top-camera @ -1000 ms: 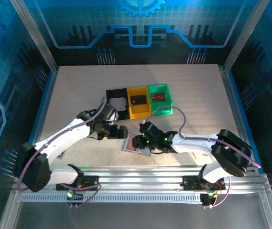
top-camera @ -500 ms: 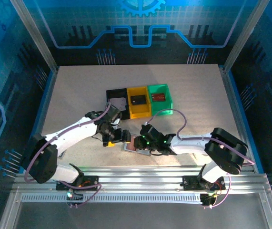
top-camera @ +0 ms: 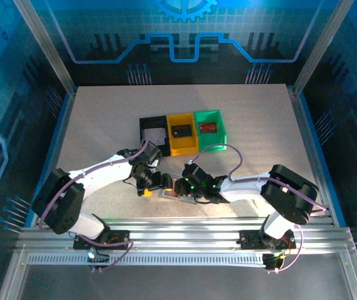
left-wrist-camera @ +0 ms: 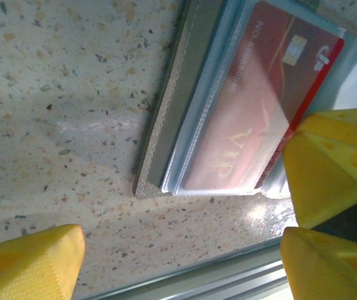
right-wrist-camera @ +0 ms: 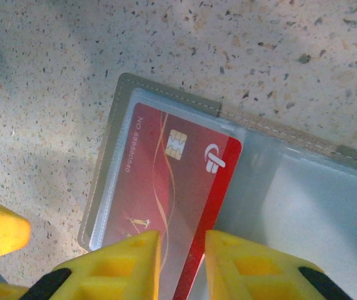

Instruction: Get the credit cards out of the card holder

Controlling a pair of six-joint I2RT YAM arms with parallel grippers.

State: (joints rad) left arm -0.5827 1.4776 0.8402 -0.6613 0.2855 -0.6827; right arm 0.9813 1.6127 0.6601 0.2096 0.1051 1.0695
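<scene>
The red card (right-wrist-camera: pixel 165 187) lies flat in a clear sleeve of the open card holder (right-wrist-camera: pixel 303 206), which sits close to the worktop's (top-camera: pixel 103 125) near edge, about midway along it. The card's long axis runs straight away from the right gripper (right-wrist-camera: pixel 182 240). One long edge, on the fold side, passes into the narrow gap between that gripper's fingers. They stand slightly apart and grasp nothing that we can see.

The left gripper (left-wrist-camera: pixel 181 265) is spread wide and released. It hovers by the holder's outer edge, so the right arm is the nearer one.

The speckled worktop is flat and hard, with a metal rail (left-wrist-camera: pixel 228 275) just beside the holder. The black bin (top-camera: pixel 144 134), yellow bin (top-camera: pixel 182 148) and green bin (top-camera: pixel 211 144) stand side by side, toward the middle.
</scene>
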